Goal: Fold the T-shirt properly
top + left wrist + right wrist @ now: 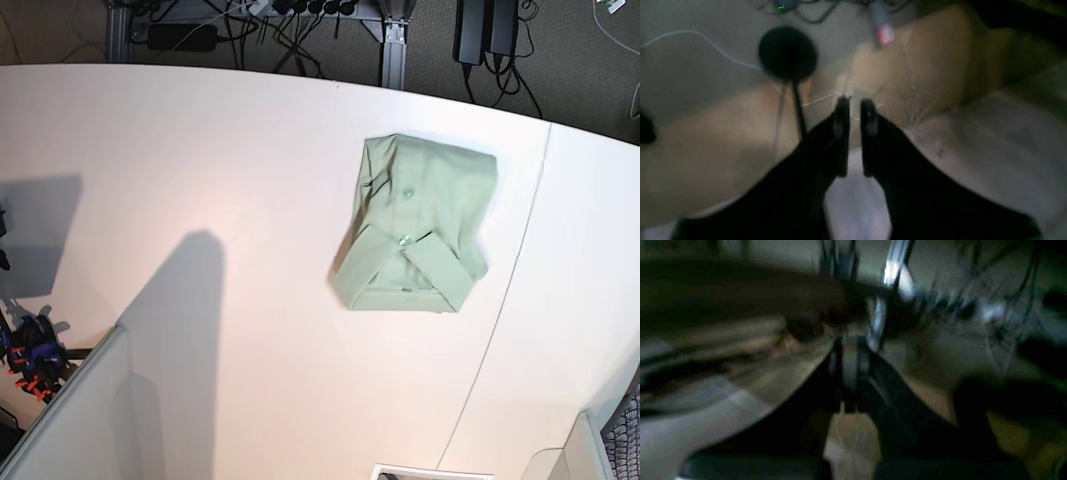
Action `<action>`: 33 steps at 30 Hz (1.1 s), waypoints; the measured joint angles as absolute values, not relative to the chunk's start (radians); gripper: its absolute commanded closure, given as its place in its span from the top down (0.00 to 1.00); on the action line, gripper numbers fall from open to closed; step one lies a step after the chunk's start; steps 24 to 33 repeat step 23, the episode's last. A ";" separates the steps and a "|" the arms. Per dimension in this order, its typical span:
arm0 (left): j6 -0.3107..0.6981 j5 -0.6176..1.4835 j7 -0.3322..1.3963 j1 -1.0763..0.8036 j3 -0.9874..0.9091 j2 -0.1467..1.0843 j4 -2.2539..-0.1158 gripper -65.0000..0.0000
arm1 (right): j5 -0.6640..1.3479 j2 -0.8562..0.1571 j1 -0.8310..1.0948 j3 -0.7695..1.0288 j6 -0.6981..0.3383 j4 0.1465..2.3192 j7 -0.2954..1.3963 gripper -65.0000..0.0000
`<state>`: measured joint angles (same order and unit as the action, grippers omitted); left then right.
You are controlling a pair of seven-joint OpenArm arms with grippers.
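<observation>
So the T-shirt (450,185) is lying on the pale table (270,300), folded into a compact, roughly rectangular bundle, pale green with a couple of small buttons (408,193) showing. In the base view, two flaps slant across the lower part of the shirt and spread apart toward its bottom corners. The upper left part looks a bit creased, and the right edge is kinda wavy.

The left gripper (855,103) is just slightly open, with a narrow gap between the tips and nothing in it. The right gripper (850,343) is slightly open with no cloth in it, though that wrist view is super blurry. Neither one shows up in the base view, so I can't tell how far either is from the shirt.

Going by the base view, there's a thin seam (511,270) in the table to the right of the shirt, slanting down past it. Past the table edge above the shirt there's a metal post (394,55), with a tangle of cables (295,45) up and to the left of the shirt and black power bricks (470,32) up and to the right. Well off to the shirt's lower left is a grey panel (75,410).
</observation>
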<state>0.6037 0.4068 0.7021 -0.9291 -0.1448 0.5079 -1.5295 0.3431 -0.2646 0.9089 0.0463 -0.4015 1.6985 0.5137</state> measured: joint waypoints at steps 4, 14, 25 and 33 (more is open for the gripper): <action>0.547 0.334 0.701 -0.786 0.017 0.509 -1.267 0.09 | 0.299 -0.276 0.799 -0.025 -0.364 1.422 0.539 0.00; 0.428 0.322 0.508 -0.331 0.444 0.434 -0.734 0.09 | 0.211 -0.237 0.467 -0.034 -0.320 0.902 0.576 0.00; 0.385 0.315 0.462 -0.118 0.516 0.283 -0.461 0.09 | 0.202 -0.222 0.305 -0.035 -0.321 0.890 0.573 0.00; 0.385 0.315 0.462 -0.118 0.516 0.283 -0.461 0.09 | 0.202 -0.222 0.305 -0.035 -0.321 0.890 0.573 0.00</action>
